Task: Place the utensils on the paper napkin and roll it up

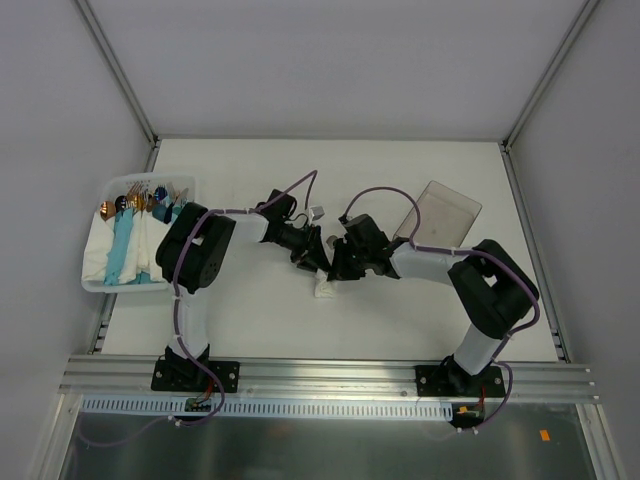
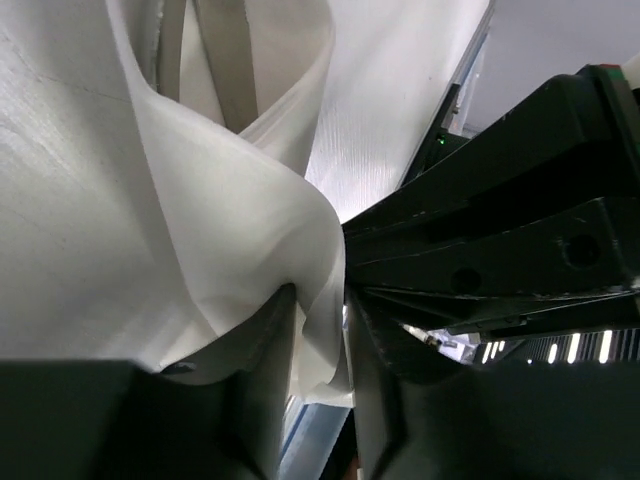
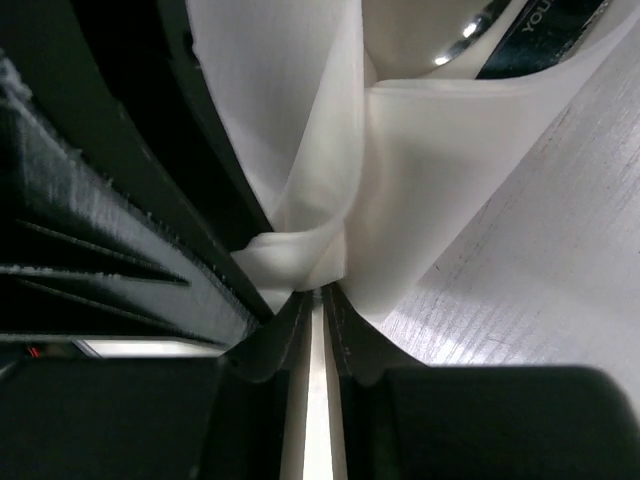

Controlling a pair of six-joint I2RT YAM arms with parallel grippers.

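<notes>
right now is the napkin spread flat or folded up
folded, not flat: the paper napkin wraps around a utensil, and the left gripper and right gripper each pinch a fold

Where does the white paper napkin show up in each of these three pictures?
Top external: paper napkin, a small white wad in the middle of the table.
Left wrist: runs from the upper left to the centre, pinched in the left gripper.
Right wrist: upper middle, pinched in the right gripper.
Shared landmark: the white table.
</notes>
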